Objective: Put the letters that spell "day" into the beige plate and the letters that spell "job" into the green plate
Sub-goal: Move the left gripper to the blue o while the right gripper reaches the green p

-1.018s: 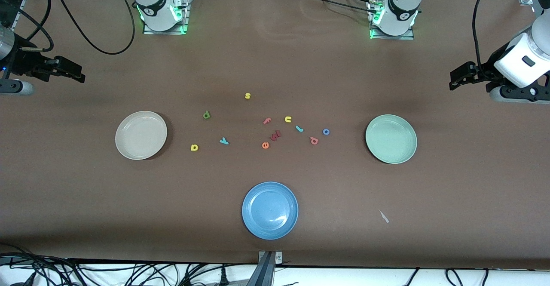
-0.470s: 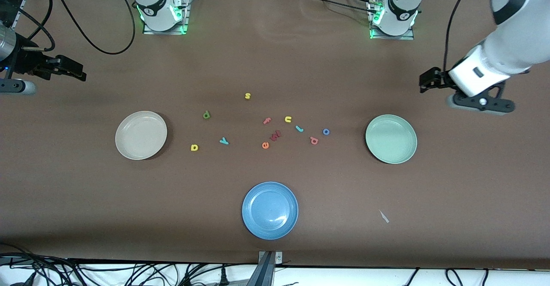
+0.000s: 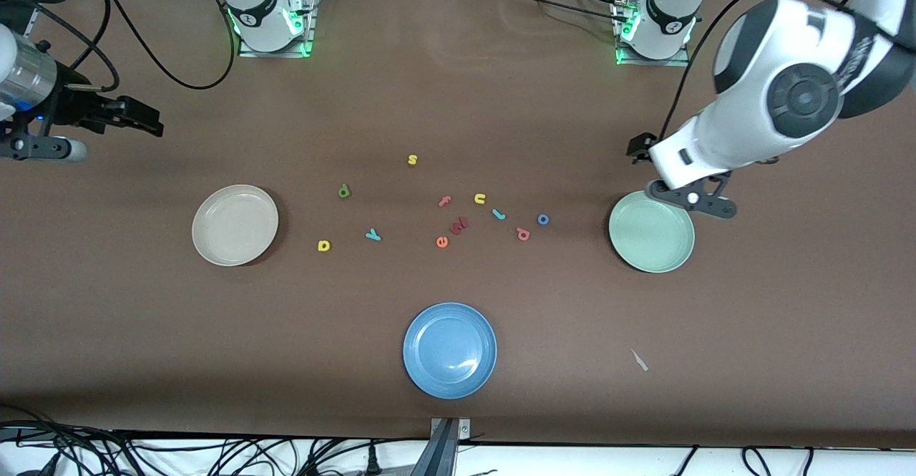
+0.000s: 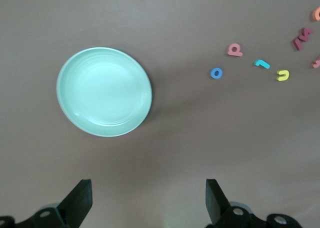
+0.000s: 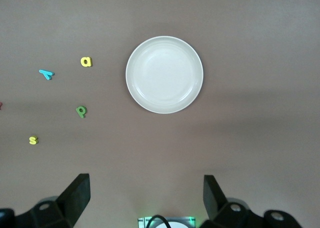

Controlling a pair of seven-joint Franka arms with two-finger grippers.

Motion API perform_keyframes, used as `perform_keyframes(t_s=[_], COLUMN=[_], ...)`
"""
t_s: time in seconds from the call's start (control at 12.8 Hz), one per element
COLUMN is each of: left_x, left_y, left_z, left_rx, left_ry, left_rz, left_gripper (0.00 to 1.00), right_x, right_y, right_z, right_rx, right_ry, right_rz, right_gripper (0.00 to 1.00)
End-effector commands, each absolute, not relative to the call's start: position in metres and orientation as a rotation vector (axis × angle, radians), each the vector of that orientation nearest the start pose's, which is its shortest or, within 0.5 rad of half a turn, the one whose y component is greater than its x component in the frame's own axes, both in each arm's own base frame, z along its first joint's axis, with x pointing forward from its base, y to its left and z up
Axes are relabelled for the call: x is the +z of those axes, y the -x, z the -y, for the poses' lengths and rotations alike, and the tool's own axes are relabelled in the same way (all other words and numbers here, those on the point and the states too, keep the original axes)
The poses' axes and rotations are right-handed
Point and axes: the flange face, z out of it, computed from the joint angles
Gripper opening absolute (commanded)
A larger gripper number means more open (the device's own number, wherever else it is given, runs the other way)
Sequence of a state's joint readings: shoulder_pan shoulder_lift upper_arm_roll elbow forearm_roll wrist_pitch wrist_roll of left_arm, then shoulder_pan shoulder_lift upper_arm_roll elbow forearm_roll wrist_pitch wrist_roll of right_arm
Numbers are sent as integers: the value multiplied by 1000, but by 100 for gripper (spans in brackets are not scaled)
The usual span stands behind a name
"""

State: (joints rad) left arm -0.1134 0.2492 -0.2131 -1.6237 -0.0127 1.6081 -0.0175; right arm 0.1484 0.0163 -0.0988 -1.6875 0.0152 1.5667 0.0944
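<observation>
The beige plate (image 3: 235, 225) (image 5: 164, 74) lies toward the right arm's end, the green plate (image 3: 651, 231) (image 4: 104, 92) toward the left arm's end. Both are empty. Between them lie the green d (image 3: 343, 191) (image 5: 81, 110), yellow a (image 3: 323, 245) (image 5: 86, 61), teal y (image 3: 373, 234) (image 5: 46, 74), teal j (image 3: 499, 214) (image 4: 262, 64), blue o (image 3: 543, 219) (image 4: 216, 73) and salmon b (image 3: 523, 233) (image 4: 234, 50). My left gripper (image 3: 639, 148) (image 4: 148, 203) hangs open over the table beside the green plate. My right gripper (image 3: 147, 122) (image 5: 146, 198) is open over the table's end, apart from the beige plate.
A blue plate (image 3: 449, 349) sits nearest the front camera. Other letters lie among the task's own: yellow s (image 3: 412, 159), pink f (image 3: 444, 201), yellow u (image 3: 479, 198), orange e (image 3: 441, 242), a dark red letter (image 3: 459, 225). A small white scrap (image 3: 639, 360) lies near the front edge.
The left arm has swung in from the table's end to beside the green plate. The right gripper has crept slightly toward the middle. No letter has moved.
</observation>
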Motion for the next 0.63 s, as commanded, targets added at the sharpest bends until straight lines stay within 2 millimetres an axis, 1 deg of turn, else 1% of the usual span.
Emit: perform_keyframes(t_s=[0.0,0.08,0.16,0.23,0.31,0.39,0.47,0.55], left_x=[427,415,402,386,368,349,332,318], left_y=[-589,-591,-593,-594,-591,-588,-584,-585], left_z=[219,240,254,265,280,296,311,316], left_rx=[421,382,354,350,366,377,367,352], left_ry=[3074,3075,3087,3095,3094,3088,3090,3098], left_rz=[-551,-586,-557,-491,-471,-499,-530,-538], left_gripper=[100,100,100,100,100,100,100,100], right_x=[544,536,526,516,507,491,464,430], right_y=[-536,-529,-525,-523,-521,-518,-519,-520], right_z=[-70,-86,-98,-108,-117,-131,-139,-153], right_rx=[151,140,130,119,116,109,88,96], right_ry=[3140,3144,3146,3148,3150,3153,3147,3149], right_rz=[-144,-171,-189,-197,-183,-165,-213,-208], right_gripper=[100,100,100,100,100,100,100,100])
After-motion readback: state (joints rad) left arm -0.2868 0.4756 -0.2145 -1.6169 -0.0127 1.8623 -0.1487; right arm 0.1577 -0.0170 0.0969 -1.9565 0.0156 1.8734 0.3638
